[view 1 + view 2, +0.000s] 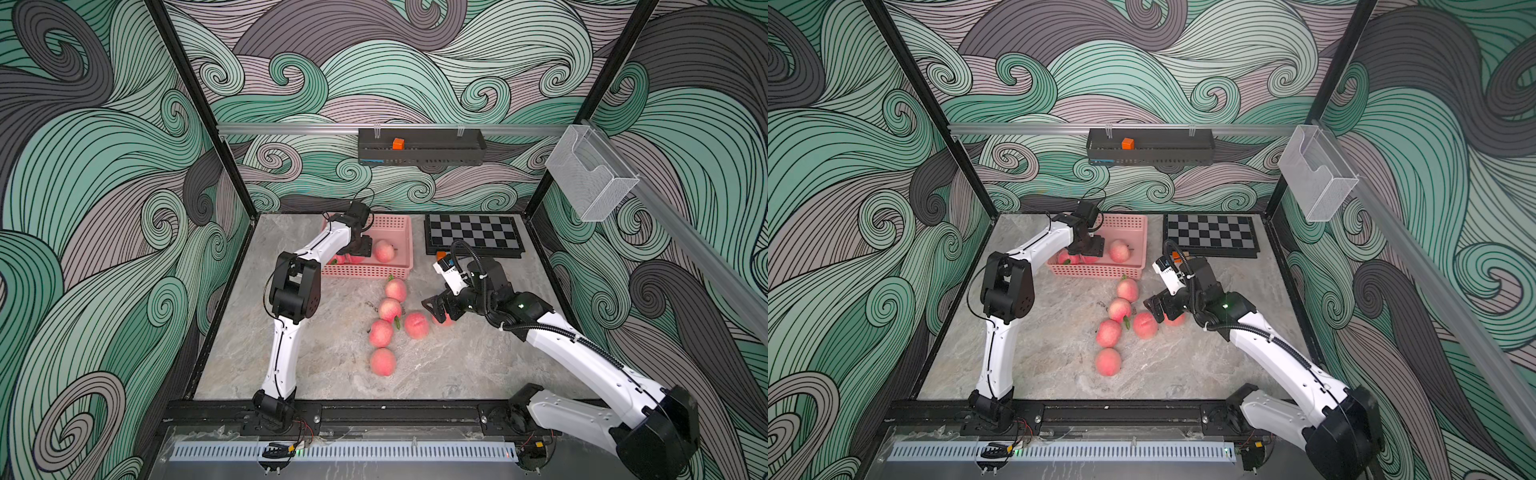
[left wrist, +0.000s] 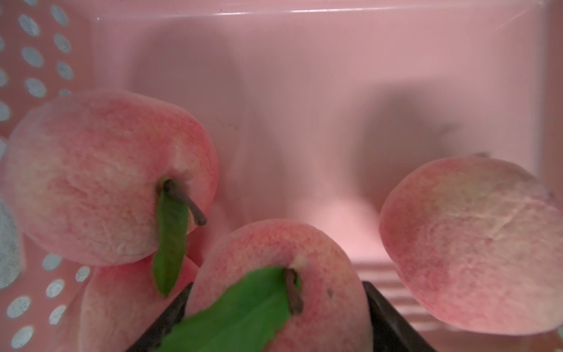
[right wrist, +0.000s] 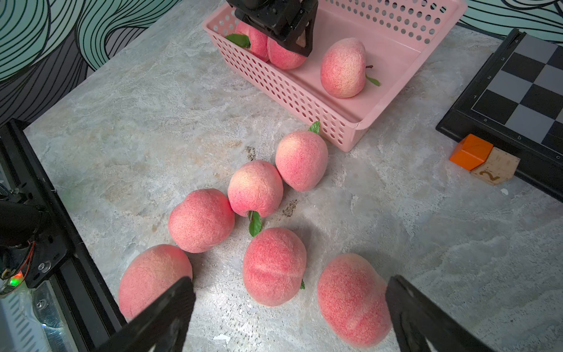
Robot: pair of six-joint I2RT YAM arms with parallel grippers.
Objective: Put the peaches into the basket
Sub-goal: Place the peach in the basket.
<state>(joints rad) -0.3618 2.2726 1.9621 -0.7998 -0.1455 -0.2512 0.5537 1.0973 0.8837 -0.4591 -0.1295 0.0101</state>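
The left hand (image 2: 275,289) is down inside the pink basket (image 1: 365,272) and is squeezing one peach (image 2: 259,250) between its fingers. Three more peaches (image 2: 106,176) already lie in the basket close beside that hand. Out on the bench (image 3: 137,122) lie six peaches (image 3: 255,187), the nearest ones just below the right hand (image 3: 289,283) and the others a bit further out from it. That hand is wide open and holds nothing, so I think the job is not yet half done.
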